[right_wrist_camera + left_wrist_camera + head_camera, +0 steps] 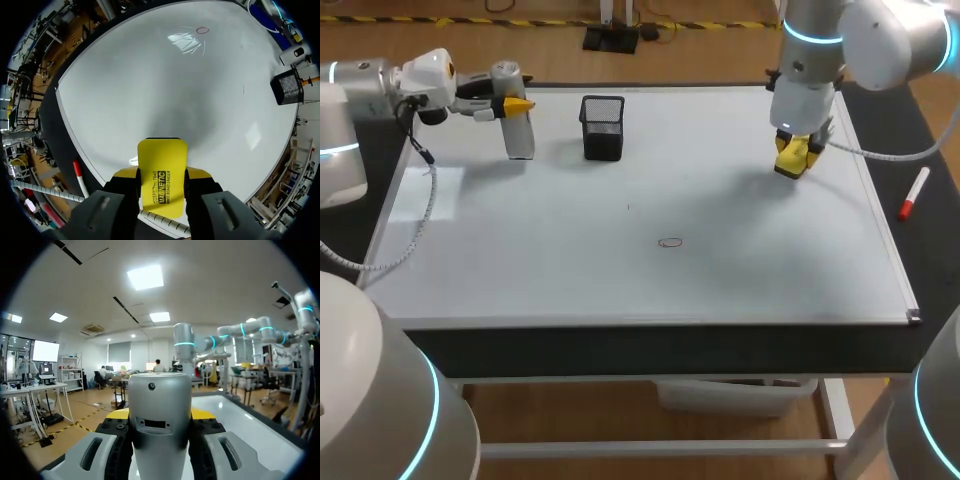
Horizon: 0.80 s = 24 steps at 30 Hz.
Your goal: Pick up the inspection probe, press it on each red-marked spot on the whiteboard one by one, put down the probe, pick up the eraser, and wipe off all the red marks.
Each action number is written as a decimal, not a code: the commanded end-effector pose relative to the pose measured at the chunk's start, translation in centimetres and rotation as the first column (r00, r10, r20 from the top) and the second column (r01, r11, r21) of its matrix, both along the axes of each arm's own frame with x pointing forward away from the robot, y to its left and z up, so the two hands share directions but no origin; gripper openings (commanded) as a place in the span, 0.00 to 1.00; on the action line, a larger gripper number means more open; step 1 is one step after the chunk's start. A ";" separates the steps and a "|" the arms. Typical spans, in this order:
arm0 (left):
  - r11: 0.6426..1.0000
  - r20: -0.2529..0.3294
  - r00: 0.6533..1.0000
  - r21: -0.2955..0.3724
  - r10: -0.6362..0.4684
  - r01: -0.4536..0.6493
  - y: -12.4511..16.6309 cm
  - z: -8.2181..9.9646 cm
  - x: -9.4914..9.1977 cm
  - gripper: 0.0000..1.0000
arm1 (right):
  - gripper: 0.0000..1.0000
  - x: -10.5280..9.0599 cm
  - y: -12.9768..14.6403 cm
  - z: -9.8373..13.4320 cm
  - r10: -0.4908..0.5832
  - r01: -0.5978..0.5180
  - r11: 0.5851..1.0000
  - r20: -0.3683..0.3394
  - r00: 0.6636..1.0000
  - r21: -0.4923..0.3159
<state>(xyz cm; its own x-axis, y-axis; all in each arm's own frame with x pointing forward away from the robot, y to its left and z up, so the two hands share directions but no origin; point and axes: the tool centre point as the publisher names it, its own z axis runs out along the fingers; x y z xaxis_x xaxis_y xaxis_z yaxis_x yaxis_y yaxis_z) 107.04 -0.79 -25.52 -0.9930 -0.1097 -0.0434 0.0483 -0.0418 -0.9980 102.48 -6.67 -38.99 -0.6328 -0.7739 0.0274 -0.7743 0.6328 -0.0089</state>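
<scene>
My right gripper (794,156) clamps the eraser (161,172), my left gripper (512,104) holds the probe (520,137); one mark (670,242), seemingly the last, awaits wiping.

Scene is showing: one whiteboard (570,250), one probe (518,125), one eraser (792,155), one mesh cup (603,127), one marker (914,194), one drawn ring (670,242).

Mid whiteboard (620,270) lies open; a mesh cup (603,127) (far edge) perhaps obstructs.
</scene>
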 end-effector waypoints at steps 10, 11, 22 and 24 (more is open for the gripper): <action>0.996 0.055 0.995 0.019 -0.084 0.083 -5.1 2.1 -4.9 0.00 | 0.00 -0.1 -0.1 0.1 0.002 -0.002 1.000 0.001 1.000 -0.002; 0.996 0.059 0.994 0.015 -0.089 0.088 -5.5 2.2 -5.4 0.00 | 0.00 -0.1 -0.1 0.1 0.002 -0.002 1.000 0.001 1.000 -0.002; 0.980 0.079 0.980 -0.059 -0.183 0.188 -10.6 3.1 -11.8 0.00 | 0.00 -0.1 -0.1 0.1 0.002 -0.002 1.000 0.001 1.000 -0.002; 0.977 0.078 0.977 -0.069 -0.198 0.203 -11.4 3.2 -12.7 0.00 | 0.00 -0.1 -0.1 0.1 0.002 -0.002 1.000 0.001 1.000 -0.002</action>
<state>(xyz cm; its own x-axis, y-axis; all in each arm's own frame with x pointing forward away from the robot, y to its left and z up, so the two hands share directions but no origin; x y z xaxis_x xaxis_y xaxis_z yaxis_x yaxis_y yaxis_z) 95.25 -11.10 -22.49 -0.9872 0.1127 -0.1130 0.0974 -0.1355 -0.9860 102.46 -6.68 -38.99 -0.6329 -0.7738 0.0267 -0.7742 0.6329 -0.0091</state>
